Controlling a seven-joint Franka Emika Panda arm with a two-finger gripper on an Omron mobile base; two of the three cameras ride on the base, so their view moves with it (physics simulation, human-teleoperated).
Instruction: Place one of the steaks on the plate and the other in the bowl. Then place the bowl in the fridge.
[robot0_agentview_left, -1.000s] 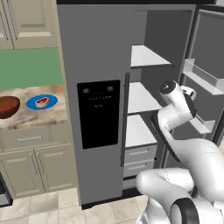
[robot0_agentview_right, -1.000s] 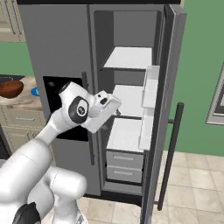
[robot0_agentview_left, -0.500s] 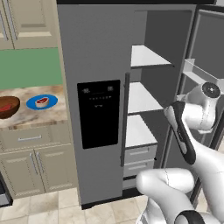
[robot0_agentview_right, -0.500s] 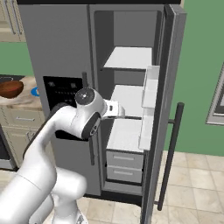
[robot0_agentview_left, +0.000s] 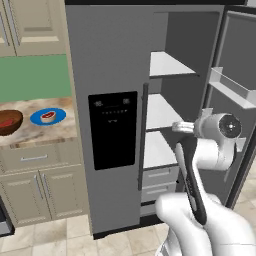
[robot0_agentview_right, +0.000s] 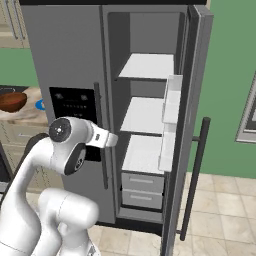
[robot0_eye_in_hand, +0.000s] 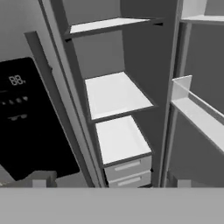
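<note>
step: steaks still in bowl and on plate, fridge (robot0_agentview_left: 115, 60) right door open, bowl transfer not begun | gripper (robot0_agentview_right: 111, 139): fingers spread, holding nothing, before middle shelf | bowl (robot0_agentview_left: 9, 122) with red steak (robot0_agentview_left: 6, 121) on counter at 9 o'clock; plate (robot0_agentview_left: 47, 116) just beside | next: swing left; descend over bowl rim

Grey fridge (robot0_agentview_left: 112, 60) with white shelves (robot0_agentview_right: 145, 115), black panel (robot0_agentview_left: 112, 129); blue plate (robot0_agentview_left: 47, 116); dark brown bowl (robot0_agentview_left: 10, 122).
</note>
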